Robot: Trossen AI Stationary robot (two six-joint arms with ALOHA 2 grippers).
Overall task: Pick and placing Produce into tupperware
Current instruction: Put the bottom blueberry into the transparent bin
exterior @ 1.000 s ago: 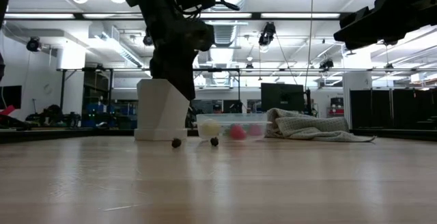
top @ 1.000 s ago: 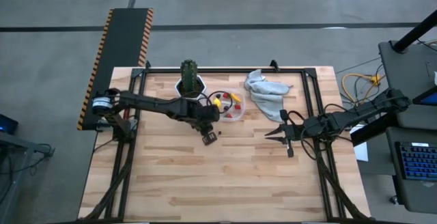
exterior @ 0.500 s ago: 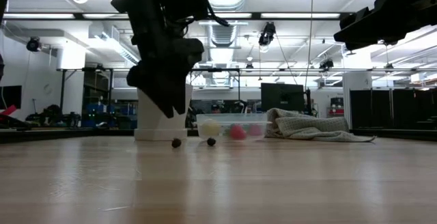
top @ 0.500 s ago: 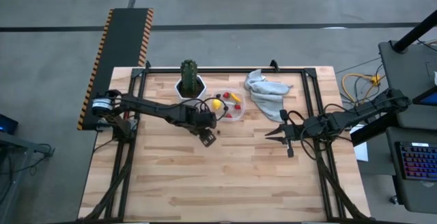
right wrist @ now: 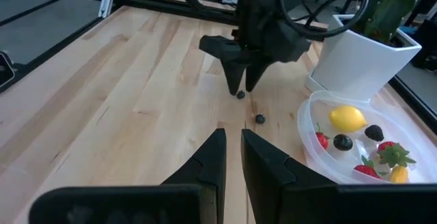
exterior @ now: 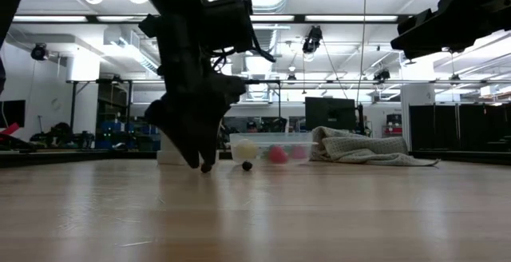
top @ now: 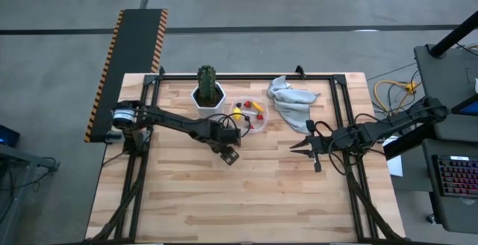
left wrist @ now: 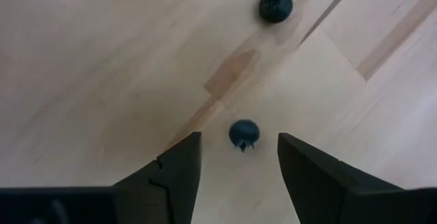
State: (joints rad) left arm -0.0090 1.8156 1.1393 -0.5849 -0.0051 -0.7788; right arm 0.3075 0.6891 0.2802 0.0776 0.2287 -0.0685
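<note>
Since a second ago we see the left gripper has pulled back from the tupperware and dropped to the table, fingers spread with one dark berry lying loose between them, nothing gripped. A second dark berry sits apart at the upper centre of the left wrist view, while the lemon and red pieces rest in the tupperware at upper centre of the high view. We see the right gripper, centre right there, holding nothing, fingers nearly closed.
</note>
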